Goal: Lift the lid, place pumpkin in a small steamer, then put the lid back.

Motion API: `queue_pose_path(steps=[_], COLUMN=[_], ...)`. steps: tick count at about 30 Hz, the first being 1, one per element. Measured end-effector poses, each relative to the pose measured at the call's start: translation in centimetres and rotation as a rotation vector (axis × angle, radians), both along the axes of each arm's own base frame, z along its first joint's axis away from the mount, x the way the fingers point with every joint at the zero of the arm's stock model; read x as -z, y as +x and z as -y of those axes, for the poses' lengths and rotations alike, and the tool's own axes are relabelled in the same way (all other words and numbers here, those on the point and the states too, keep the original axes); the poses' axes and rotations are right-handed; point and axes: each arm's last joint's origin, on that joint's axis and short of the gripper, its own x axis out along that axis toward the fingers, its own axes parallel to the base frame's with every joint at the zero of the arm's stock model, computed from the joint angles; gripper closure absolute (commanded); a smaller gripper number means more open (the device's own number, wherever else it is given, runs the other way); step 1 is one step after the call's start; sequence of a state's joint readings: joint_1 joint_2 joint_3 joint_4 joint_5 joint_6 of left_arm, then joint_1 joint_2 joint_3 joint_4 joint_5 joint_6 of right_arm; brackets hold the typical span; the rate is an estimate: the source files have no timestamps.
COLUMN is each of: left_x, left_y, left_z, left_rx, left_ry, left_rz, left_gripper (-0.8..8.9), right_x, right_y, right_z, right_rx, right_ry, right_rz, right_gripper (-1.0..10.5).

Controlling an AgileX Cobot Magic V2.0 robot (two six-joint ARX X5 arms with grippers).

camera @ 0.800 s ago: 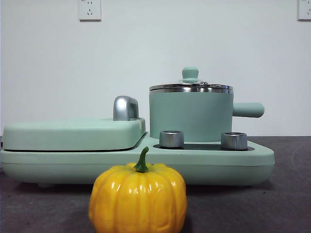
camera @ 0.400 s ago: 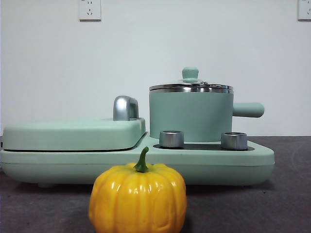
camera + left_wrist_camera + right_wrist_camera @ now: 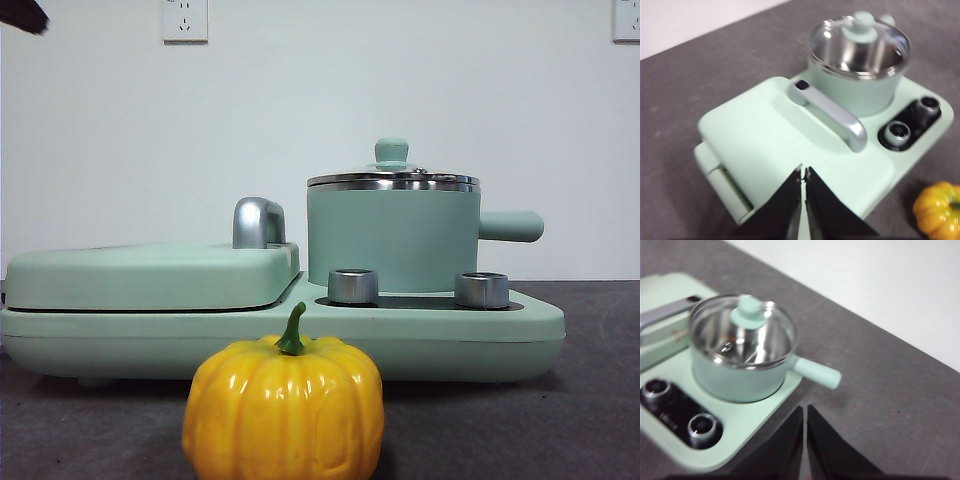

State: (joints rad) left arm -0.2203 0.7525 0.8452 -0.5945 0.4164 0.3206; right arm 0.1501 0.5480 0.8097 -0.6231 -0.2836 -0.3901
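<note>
Both grippers, left (image 3: 803, 172) and right (image 3: 804, 412), closed, empty; glossy ribbed orange pumpkin (image 3: 284, 408).

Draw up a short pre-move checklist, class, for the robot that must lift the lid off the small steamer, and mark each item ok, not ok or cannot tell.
1. Lid seated on the small steamer, knob free to grasp: ok.
2. Pumpkin upright on the table in front of the appliance, untouched: ok.
3. Left gripper empty, above the flat griddle cover: ok, but its jaws are shut, so not ok for grasping.
4. Right gripper empty, beside the steamer's side handle: ok, jaws likewise shut.
5. Steamer empty inside: ok, bare steel shows through the glass.
6. Which arm will act: cannot tell.
</note>
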Motion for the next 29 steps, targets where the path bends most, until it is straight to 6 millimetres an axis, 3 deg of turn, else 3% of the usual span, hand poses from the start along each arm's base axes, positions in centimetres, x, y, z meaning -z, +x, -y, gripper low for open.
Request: queue_pose_path(steps=[4,8,17,24,29], left_x=[0.4,0.3,-0.2,-0.8,0.0], left_y=[0.5,0.8,2.4,4.6,6.5], left_z=[0.7,1.2,2.8,5.6,8.0], left_rx=[0.054,0.086,0.14,0.197,0.174], left_ry=[0.032,0.033,-0.004,-0.117,-0.164], left_rz=[-0.005,0.023,0.124,0.233,0.243], left_gripper=[7.49,5.25,5.35,5.35,5.34], right_x=[0.2,0.2,0.2,0.2,0.2], right_y=[-0.1,-0.2,-0.3,-0.3,-0.3], right_z=[-0.4,-0.6,-0.8,-0.8,-0.8], right_rx=[-0.045,-0.057,-0.08,-0.08,-0.08], right_ry=[-0.038,-0.056,-0.057,-0.057,-0.057], right_rz=[0.001,-0.001,-0.001,-0.001,-0.001], right_gripper=[6.8,6.7,6.7,6.7,6.7])
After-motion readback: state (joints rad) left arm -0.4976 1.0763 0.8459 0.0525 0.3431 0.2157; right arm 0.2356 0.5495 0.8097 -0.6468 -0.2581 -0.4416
